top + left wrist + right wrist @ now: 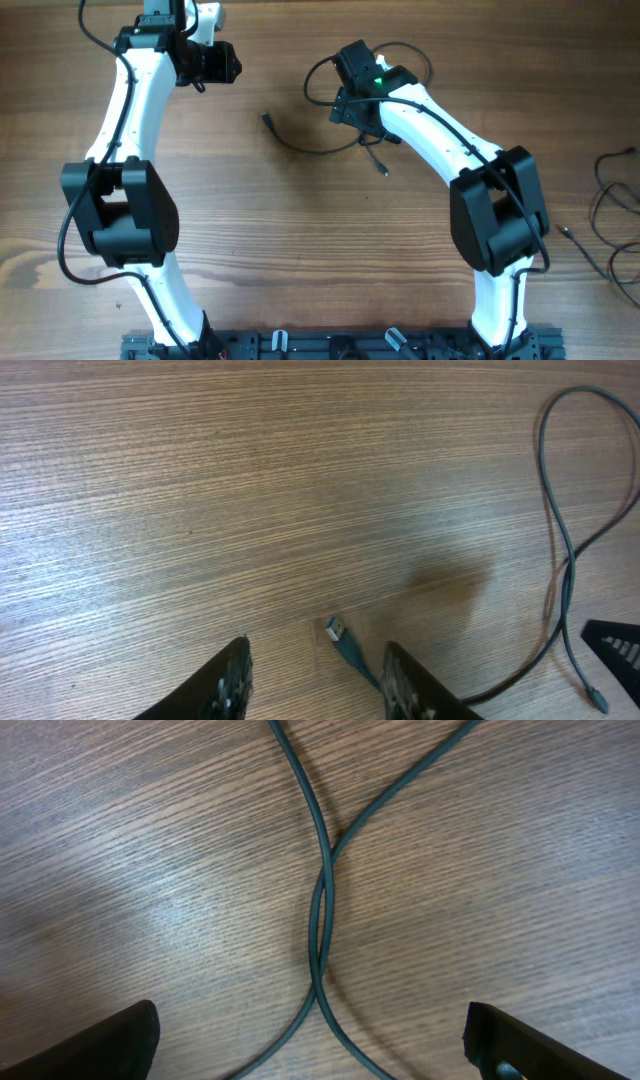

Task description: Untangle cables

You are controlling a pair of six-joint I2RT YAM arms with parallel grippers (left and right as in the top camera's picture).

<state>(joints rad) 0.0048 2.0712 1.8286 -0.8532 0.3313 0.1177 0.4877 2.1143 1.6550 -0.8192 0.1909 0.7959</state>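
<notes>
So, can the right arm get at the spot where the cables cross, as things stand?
Probably yes: the right tool hangs wide open over the cables, the crossing of two strands centred between its fingers on the table, with nothing visible in the way.

Soft, even, diffuse light over brown wood-grain counter (pixel 300 250); shadows weak. Overhead view sharp, grain clear edge to edge. Left wrist view: vague dark shadow patch right of centre; black fingers (pixel 228 682) of left hand (pixel 315 690) blurred at bottom edge. Right wrist view: whitish glare left of centre; thin black cords (pixel 320 920) crisp; right hand (pixel 310 1042) fingertips (pixel 115 1045) soft-focus in lower corners.
</notes>
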